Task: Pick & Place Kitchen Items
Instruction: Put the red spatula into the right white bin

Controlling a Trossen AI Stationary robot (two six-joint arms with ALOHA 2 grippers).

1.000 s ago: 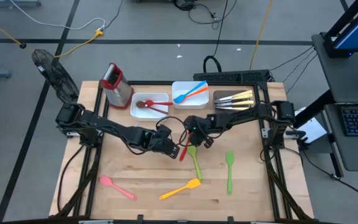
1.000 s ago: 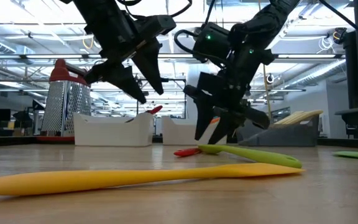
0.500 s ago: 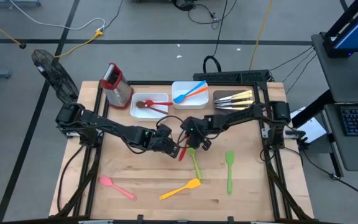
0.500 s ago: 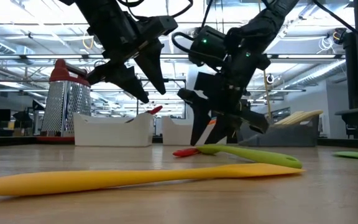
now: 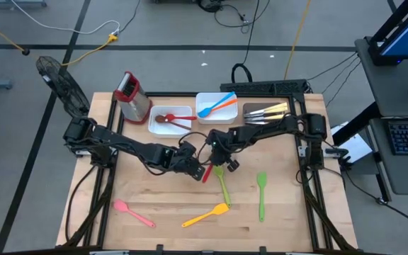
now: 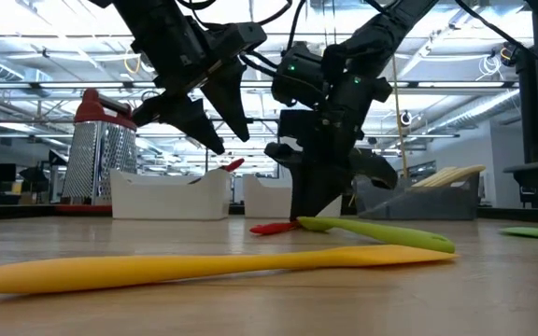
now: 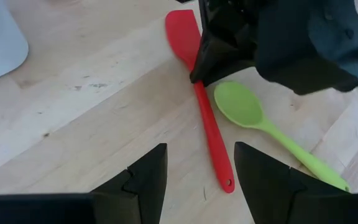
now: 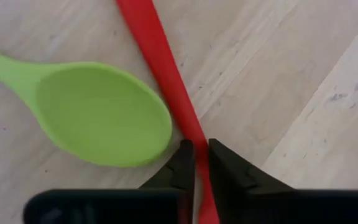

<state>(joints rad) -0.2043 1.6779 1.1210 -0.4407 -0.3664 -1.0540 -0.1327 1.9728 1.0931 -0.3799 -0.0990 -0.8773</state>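
Observation:
A red spatula (image 7: 209,121) lies on the wooden table beside a green spoon (image 7: 243,107), near the table's middle. My right gripper (image 8: 196,163) has come down on the red spatula from above and is shut on its handle. My left gripper (image 7: 199,177) hangs open a little above the table, just left of the spatula (image 5: 205,173), touching nothing. In the low view my right gripper (image 6: 308,213) reaches the tabletop while my left gripper (image 6: 215,126) stays well above it. My right gripper pinches the red spatula's handle (image 8: 190,138) between its two fingers, on the stretch near the blade. The fingers (image 8: 224,167) point steeply down and lie across the handle. The spatula still lies flat on the table.
A green spatula (image 5: 261,193), a yellow spatula (image 5: 205,216) and a pink spatula (image 5: 133,212) lie toward the near edge. At the far edge stand a red-topped metal box (image 5: 132,95), two white trays (image 5: 183,126) (image 5: 227,113) holding utensils and a dark tray (image 5: 255,122) with knives.
My right gripper has gone down to the table, tipped steeper, and shut on the red spatula's handle. The spatula stays on the table.

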